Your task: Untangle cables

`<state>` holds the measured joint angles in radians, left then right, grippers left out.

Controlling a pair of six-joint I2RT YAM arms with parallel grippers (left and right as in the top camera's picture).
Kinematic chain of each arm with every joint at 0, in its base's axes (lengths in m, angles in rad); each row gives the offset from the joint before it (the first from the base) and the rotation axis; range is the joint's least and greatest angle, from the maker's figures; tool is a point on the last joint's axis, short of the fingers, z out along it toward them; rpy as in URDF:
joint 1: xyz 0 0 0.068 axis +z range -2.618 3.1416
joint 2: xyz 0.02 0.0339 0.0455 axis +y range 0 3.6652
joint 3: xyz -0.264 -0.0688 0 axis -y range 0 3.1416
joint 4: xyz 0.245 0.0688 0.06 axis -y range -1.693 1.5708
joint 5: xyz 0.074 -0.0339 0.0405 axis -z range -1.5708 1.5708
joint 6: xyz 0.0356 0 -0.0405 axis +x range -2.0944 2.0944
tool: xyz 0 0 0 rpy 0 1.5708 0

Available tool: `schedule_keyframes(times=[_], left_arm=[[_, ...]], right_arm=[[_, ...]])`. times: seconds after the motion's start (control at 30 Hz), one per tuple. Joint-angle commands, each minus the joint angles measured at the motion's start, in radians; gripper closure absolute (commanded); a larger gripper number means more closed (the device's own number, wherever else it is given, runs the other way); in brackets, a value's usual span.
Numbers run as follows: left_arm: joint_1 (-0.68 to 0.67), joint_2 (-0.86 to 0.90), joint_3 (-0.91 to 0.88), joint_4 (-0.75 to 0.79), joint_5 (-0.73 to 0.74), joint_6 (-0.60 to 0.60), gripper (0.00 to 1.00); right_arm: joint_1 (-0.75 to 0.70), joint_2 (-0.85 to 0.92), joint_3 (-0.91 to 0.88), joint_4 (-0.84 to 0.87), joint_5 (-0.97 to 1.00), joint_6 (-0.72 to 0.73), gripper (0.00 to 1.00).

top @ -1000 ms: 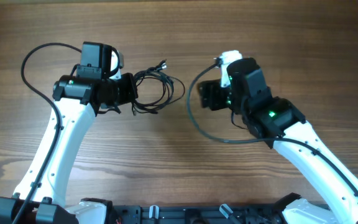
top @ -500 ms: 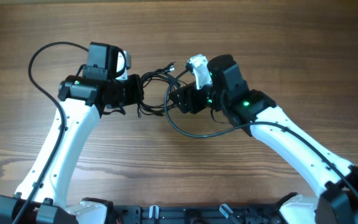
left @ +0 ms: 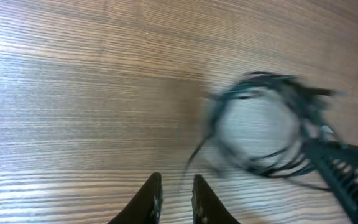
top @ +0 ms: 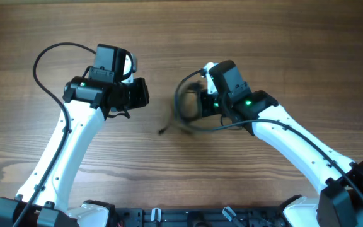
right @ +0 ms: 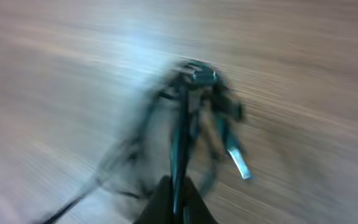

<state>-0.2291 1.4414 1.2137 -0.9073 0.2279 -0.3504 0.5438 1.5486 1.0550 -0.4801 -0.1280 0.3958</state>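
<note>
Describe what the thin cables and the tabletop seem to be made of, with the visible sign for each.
Cables: probably plastic-sheathed wire, dark green-black; they curl into loose loops, so flexible. Blur hides the finish.
Tabletop: wood or wood-look laminate, brown with long grain lines and a soft sheen; which one cannot be told.

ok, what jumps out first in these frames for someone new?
The cables catch the eye first: a blurred dark coil near the middle of the table, pinched in the right gripper, which is shut on them. The left gripper hangs apart to their left, fingers slightly parted over bare wood, holding nothing.
</note>
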Motion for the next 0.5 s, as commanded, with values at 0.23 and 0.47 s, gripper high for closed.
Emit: schedule_keyframes(times=[0.23,0.47], left_arm=[[-0.001,-0.022,0.010,-0.003,-0.072,-0.003,0.64],[-0.001,-0.022,0.010,-0.002,-0.072,-0.002,0.29]], right_arm=[[-0.021,0.011,0.012,0.164,-0.494,-0.196,0.96],[-0.021,-0.021,0.072,0.285,-0.790,-0.186,0.96]])
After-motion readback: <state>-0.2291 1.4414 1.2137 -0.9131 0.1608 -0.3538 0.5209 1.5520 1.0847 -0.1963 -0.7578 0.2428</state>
